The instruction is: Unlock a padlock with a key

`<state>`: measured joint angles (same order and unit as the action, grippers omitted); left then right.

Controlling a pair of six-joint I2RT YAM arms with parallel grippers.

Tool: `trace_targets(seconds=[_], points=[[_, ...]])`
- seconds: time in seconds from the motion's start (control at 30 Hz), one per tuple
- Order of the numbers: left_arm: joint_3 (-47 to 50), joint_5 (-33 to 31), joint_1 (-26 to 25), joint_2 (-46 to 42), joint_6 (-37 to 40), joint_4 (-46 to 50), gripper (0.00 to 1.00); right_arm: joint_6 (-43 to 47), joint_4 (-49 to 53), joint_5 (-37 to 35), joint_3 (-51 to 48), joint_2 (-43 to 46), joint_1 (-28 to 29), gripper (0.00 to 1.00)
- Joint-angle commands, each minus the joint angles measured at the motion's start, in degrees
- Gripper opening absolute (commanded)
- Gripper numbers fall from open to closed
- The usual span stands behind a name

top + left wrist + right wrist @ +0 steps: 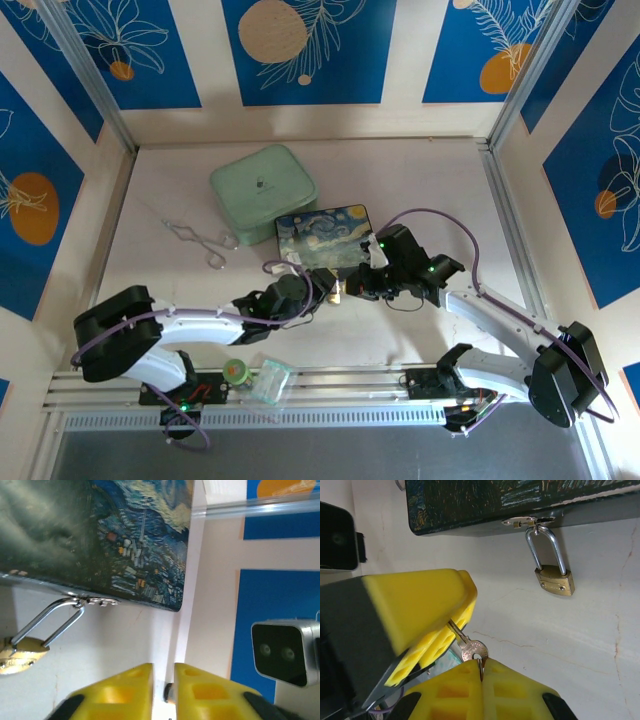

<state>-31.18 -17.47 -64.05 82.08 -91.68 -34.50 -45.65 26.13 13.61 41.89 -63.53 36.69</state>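
Note:
The small brass padlock (pixel 554 580) hangs by its silver shackle from the clasp of the Starry-Night box (pixel 470 500), low against the table. The left wrist view has the padlock (pixel 20 652) at its left edge. The tiny silvery key (pixel 472 649) is held between both grippers, a short way from the padlock. Its blade runs up into the yellow fingers of my left gripper (pixel 457 619), which are pinched on it. My right gripper (pixel 481 664) is shut on the thin ring at the key's head. Both grippers meet in front of the box (pixel 322 238).
A pale green case (pixel 263 190) sits behind the patterned box, with long wire tongs (pixel 200 240) to its left. A green-capped bottle (pixel 236 372) and a clear cup (pixel 270 385) stand by the near rail. Bare table lies right of the box.

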Motion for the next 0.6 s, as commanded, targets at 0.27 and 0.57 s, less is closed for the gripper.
trace_targets(seconds=[0.27,0.57], points=[[-0.4,1.0,0.0,1.0,1.2,-3.9,0.00,-0.2,-3.5,2.9,-1.8,2.7,-0.6,0.23],[1.4,7.3,11.5,-9.3,13.7,-6.8,0.00,1.9,-9.7,3.7,-1.2,12.2,-9.6,1.00]])
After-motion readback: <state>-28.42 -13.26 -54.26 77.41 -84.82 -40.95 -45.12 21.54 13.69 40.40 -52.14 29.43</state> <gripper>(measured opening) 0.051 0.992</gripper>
